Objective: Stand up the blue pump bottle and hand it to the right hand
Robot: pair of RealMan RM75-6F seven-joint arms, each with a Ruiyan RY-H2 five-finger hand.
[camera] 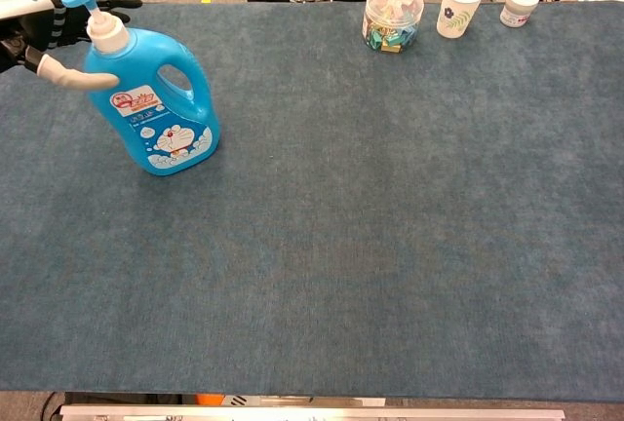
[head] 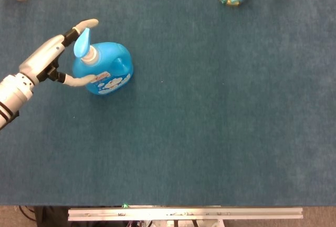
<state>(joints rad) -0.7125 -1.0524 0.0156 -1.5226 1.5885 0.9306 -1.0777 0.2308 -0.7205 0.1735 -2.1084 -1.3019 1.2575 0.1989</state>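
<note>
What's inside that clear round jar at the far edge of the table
The clear jar holds a heap of small multicoloured pieces, mostly blue, yellow and pink. They are too small to identify, and the bottom layers are covered by the pieces above.
</note>
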